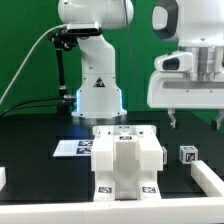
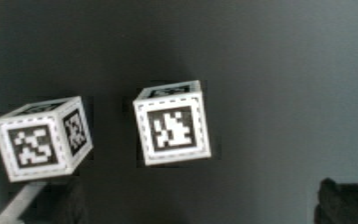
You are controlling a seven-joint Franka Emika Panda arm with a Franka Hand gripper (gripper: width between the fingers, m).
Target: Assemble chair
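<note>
Nearest in the exterior view, the large chair assembly (image 1: 127,160) sits on the dark worktop (image 1: 40,130), a blocky white body with marker tags on its front feet; it rests flat, likely so further parts can be added from above. Just beyond it, toward the exterior view's right, a small tagged block (image 1: 187,154) stands loose, and a white piece (image 1: 210,178) shows at the edge. Behind the assembly the marker board (image 1: 75,147) lies flat. Above the small block hangs the tool (image 1: 198,119), its fingers apart and holding nothing, probably lining up for a pick. The wrist view shows two tagged blocks (image 2: 172,124) (image 2: 43,138) side by side, apart.
</note>
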